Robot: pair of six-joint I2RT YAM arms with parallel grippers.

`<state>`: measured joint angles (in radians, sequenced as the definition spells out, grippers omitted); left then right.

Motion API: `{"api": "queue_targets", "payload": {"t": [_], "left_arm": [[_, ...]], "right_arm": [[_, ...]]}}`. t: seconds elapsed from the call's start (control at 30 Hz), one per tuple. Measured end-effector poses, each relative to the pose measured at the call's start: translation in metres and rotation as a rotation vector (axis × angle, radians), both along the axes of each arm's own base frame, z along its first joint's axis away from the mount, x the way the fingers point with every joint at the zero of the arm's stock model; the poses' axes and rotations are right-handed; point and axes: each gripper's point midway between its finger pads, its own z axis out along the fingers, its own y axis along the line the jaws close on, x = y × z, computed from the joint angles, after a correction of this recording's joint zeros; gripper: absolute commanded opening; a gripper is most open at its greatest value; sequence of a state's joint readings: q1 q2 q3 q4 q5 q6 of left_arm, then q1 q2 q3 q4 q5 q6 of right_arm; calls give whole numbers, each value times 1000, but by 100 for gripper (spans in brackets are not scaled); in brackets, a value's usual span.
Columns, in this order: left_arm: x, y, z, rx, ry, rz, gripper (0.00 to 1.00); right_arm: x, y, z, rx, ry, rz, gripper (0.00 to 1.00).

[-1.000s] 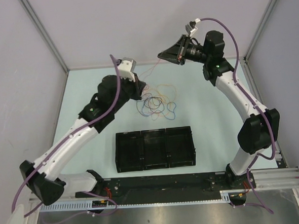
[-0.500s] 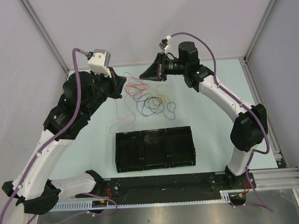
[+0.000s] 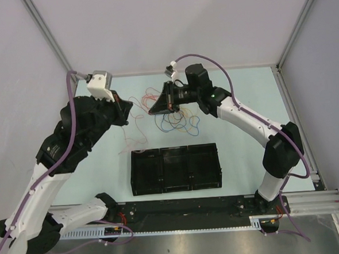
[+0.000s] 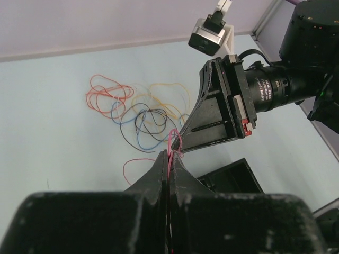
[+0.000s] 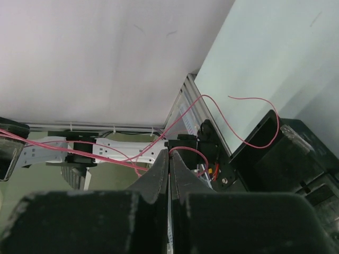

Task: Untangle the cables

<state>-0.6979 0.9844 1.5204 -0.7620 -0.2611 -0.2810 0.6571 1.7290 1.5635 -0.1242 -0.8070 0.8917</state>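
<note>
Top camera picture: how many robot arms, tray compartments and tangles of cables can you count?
Robot arms: 2, the left arm and the right arm
Compartments in the black tray: 3
Tangles of cables: 1
Total: 6

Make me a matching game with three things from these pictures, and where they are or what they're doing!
Things:
1. left gripper
2. black tray
3. cable pile

Places or states:
A. lying in loops on the table, beyond the tray
B. shut on a thin strand
C. closest to the arm bases

Pairs: 1-B, 2-C, 3-A
</note>
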Motion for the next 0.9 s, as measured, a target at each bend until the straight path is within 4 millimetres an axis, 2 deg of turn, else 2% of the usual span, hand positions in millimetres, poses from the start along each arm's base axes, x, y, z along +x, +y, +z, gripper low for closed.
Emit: {"api": "queue_targets", "payload": {"t": [0.3,0.47,0.7,0.9], "left_arm": [[-25,-2,-21,-104,74,-46,0],[-38,-4,-37,-158,121,-69,0],[-47,-4,-72,-203,175,-69,0],[-45,-6,-99,-226,204,-55,0]], "right_arm": [[-34,8,-27,-102,18,41,0],[-49,5,-42,-157,25,42,0],[-70,7,-74,-247,51,60,0],[-85,12,-97,-301,69,90,0]]}}
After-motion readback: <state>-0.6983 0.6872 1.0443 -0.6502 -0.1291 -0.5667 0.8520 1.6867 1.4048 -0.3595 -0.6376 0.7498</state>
